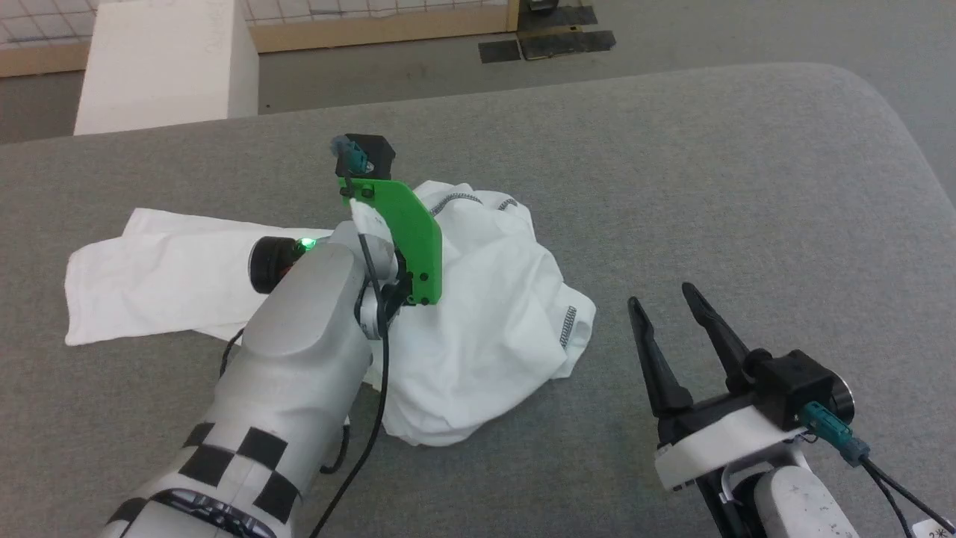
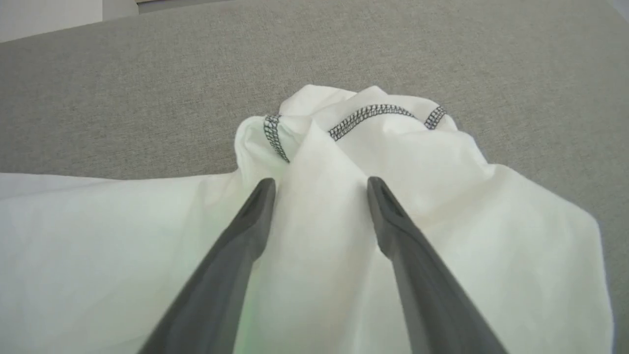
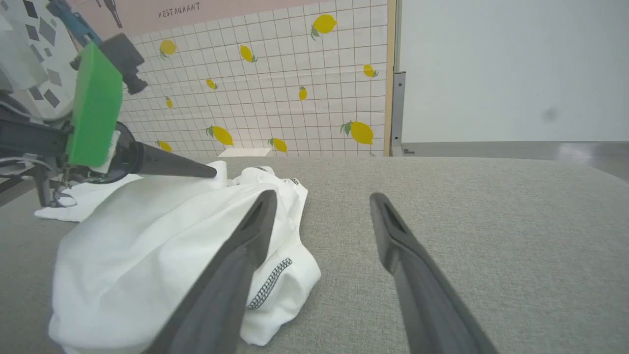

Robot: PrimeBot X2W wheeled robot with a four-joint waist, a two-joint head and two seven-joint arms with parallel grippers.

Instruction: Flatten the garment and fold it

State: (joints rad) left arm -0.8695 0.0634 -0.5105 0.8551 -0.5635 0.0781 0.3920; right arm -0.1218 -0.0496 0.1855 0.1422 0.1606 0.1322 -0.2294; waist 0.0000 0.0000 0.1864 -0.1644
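**White shirt in a heap, left arm poised over a fold**

White and thin, the garment [image 1: 485, 314] lies crumpled on the grey padded surface [image 1: 709, 187]. One part trails flat toward the robot's left, and the rest is bunched into a mound with zigzag stitching showing at its edges. The left gripper [image 2: 320, 182] hangs over that mound with its fingers spread to either side of a raised ridge of cloth just short of the stitched seam. This looks like a line-up for a pinch to pull the heap open. Whether the tips touch the fabric cannot be told.

The right gripper [image 1: 661, 295], also spread and empty, waits over bare surface just beside the shirt's right edge. It is probably placed to take a second corner.

A white box [image 1: 164, 67] stands well beyond the far edge, out of the way. The main obstacle is the bunching itself, which hides the sleeves and hem.
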